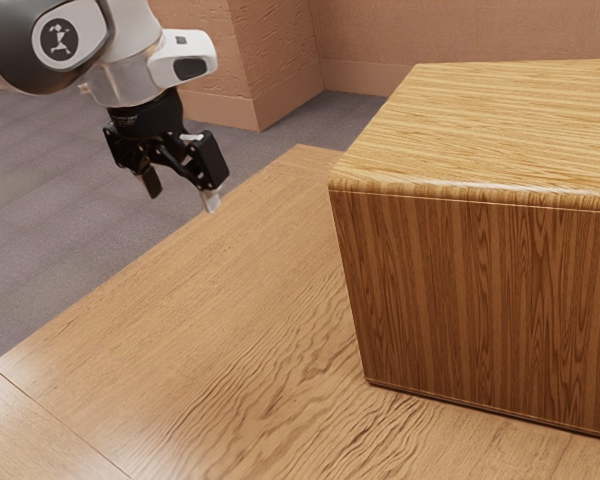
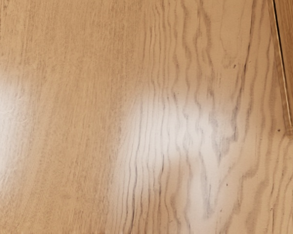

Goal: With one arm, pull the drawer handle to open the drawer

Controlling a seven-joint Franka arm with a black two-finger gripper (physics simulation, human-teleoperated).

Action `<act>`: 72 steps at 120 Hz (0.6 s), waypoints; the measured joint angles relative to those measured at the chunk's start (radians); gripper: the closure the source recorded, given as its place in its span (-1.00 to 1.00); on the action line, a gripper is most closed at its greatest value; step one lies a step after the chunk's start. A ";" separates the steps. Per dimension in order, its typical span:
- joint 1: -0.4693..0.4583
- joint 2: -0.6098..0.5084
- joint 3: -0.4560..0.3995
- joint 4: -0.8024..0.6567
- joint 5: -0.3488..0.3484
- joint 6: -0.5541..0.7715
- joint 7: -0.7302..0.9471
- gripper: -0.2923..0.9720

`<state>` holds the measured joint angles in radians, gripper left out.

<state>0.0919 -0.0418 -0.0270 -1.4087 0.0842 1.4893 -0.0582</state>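
Observation:
A wooden cabinet (image 1: 480, 290) stands on the wooden table (image 1: 210, 360) at the exterior view's right. Its top and the side facing the camera are plain wood grain, with no handle on them. My gripper (image 1: 182, 193) hangs above the table's far left part, well apart from the cabinet and to its left. Its two fingers point down and stand apart with nothing between them, so it is open. In the wrist view a corner of the cabinet (image 2: 292, 63) shows off to one side of the hand, and bare table (image 2: 136, 126) lies below the hand.
The table's far edge (image 1: 160, 250) runs just behind the gripper, with grey floor (image 1: 50, 200) beyond it. A brick-coloured wall (image 1: 280, 50) stands at the back. A seam (image 1: 40, 410) crosses the table at the near left.

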 joint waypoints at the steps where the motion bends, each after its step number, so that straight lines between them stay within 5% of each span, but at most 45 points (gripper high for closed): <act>1: 0.001 0.000 0.000 0.000 0.000 0.000 -0.001 -0.54; 29: -0.024 -0.002 0.005 0.002 -0.002 -0.008 -0.019 -0.54; 48: -0.028 -0.017 0.013 0.194 -0.016 -0.059 -0.028 -0.54; 72: -0.020 0.051 0.029 0.220 -0.019 -0.073 -0.037 -0.54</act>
<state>0.0721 0.0093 0.0019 -1.1888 0.0653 1.4168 -0.0957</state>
